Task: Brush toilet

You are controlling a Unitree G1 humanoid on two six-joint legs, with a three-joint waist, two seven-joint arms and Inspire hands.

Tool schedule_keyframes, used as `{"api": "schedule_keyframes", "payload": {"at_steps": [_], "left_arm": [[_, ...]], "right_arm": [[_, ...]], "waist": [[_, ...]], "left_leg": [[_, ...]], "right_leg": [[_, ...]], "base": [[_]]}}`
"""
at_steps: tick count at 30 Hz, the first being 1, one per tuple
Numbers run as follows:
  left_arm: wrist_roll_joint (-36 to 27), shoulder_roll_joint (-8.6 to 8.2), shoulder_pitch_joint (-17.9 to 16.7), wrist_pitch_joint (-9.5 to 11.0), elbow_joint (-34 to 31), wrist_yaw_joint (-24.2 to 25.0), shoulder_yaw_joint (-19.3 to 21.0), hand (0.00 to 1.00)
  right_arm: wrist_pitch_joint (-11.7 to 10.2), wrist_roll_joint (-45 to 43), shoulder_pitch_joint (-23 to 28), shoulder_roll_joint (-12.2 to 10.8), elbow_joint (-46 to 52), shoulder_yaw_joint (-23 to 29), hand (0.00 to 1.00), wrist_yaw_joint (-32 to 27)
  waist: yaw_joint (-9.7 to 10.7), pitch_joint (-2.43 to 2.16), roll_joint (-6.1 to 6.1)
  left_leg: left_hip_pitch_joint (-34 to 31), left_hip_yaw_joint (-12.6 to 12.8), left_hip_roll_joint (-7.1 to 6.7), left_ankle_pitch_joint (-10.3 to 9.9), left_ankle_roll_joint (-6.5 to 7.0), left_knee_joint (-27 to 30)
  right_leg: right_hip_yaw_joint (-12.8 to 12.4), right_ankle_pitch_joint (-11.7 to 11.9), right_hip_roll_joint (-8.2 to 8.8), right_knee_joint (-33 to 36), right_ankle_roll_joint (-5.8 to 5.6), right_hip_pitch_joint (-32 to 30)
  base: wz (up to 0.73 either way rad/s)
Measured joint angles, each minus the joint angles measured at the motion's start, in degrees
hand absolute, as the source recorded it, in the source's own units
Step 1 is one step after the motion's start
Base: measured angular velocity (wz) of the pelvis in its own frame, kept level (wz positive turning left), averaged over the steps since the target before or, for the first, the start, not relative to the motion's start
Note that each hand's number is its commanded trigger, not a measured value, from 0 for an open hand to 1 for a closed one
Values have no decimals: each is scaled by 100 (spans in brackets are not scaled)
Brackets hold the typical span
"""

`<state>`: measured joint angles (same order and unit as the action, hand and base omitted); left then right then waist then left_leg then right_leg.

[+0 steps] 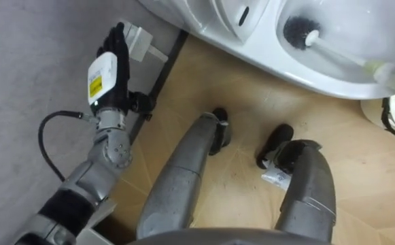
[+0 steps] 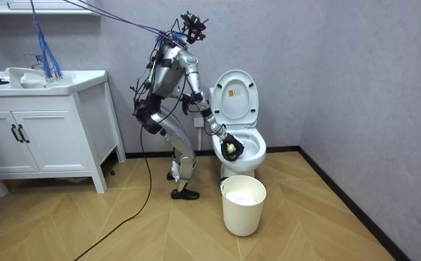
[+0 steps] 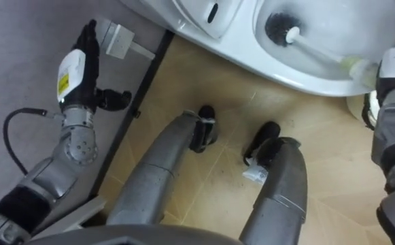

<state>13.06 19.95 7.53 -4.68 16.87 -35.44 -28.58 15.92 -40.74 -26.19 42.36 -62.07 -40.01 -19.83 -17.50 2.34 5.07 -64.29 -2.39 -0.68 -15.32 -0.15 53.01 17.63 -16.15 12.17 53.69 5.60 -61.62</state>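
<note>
The white toilet stands in front of me with its lid up. A toilet brush with a black bristle head is down inside the bowl. Its white handle runs right to a pale green grip. My right hand is shut on that grip at the bowl's right rim, also seen in the room view. My left hand hangs open with straight fingers at the left, close to the grey wall and away from the toilet. I stand bent forward over the bowl.
A white waste bin stands on the wood floor just in front of the toilet, by my right side. A white wall fitting sits near my left hand above the dark skirting. A white vanity cabinet stands behind me.
</note>
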Motion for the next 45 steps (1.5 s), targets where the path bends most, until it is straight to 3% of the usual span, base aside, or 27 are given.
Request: {"api": "schedule_keyframes", "payload": {"at_steps": [2,7,10,13,17,20,22,24,28,33,37,39,41,45], "left_arm": [[-1,75,95,1,24,0,0,0],[61,415,181,44,104,-32,43,0],[127,446,155,47,102,-34,42,0],[240,445,230,47,105,-39,40,0],[411,449,425,201,103,-232,118,0],[459,354,707,320,90,-436,191,0],[468,186,797,343,78,-592,239,0],[467,92,830,334,77,-644,261,0],[563,80,820,297,91,-688,257,0],[608,58,820,252,373,-670,45,0],[496,-160,870,243,861,-854,-42,0],[495,-156,874,208,910,-857,-38,0],[495,-179,880,204,1037,-850,-37,0],[494,-397,1129,120,1739,-838,-76,0]], "right_arm": [[-78,4,-100,43,-45,34,100,9],[-287,-564,-541,91,-46,25,100,-5],[-378,-891,-703,80,-14,12,100,-16],[-386,-942,-727,46,-9,-64,100,-51],[-377,-898,-616,-123,-184,-7,100,-172],[-349,-798,-508,-169,-392,80,100,-284],[-297,-543,-443,-168,-558,79,100,-247],[-191,-368,-441,-195,-627,77,100,-263],[-133,-374,-489,-355,-680,93,100,-119],[8,-456,-566,-572,-634,76,100,7],[116,-465,-568,-697,-246,74,100,246],[180,-493,-593,-757,-194,73,100,307],[188,-525,-638,-878,-194,74,100,406],[235,-435,-750,-1170,-223,71,100,527]], "waist": [[4,5,-20],[121,96,-294],[146,85,-445],[151,88,-507],[116,95,-472],[65,113,-236],[-87,113,-55],[-135,115,15],[-65,114,16],[107,120,6],[360,122,-1],[376,122,-9],[448,125,-40],[628,138,-82]], "left_leg": [[0,38,-5,-43,14,47],[-5,191,1,-66,15,45],[-7,184,11,-69,7,51],[-6,160,6,-69,9,72],[8,105,8,-66,12,92],[22,3,-1,-64,16,101],[21,-17,10,-64,16,86],[17,-17,0,-58,17,65],[36,-77,-3,-53,10,78],[63,-44,2,-55,12,60],[69,-9,16,-58,7,67],[73,24,49,-73,-20,78],[96,53,76,-74,-27,77],[121,81,83,-55,-54,81]], "right_leg": [[-60,-47,35,69,-28,-36],[-204,-70,70,187,4,-179],[-207,-71,52,186,10,-184],[-190,-74,33,180,-2,-153],[-163,-75,-22,130,-38,-86],[-39,-76,-26,51,-92,34],[-35,-47,-69,-21,-141,60],[-28,-44,-50,-24,-141,50],[-7,-27,-79,-29,-81,94],[-43,-30,-82,-25,-90,95],[-94,-28,-106,-5,-86,67],[-127,-23,-140,-4,-93,50],[-143,-19,-156,0,-88,57],[-179,-3,-161,30,-85,50]], "base": [[-2],[-7],[0],[1],[3],[6],[-2],[0],[5],[0],[-3],[-11],[-8],[-3]]}}
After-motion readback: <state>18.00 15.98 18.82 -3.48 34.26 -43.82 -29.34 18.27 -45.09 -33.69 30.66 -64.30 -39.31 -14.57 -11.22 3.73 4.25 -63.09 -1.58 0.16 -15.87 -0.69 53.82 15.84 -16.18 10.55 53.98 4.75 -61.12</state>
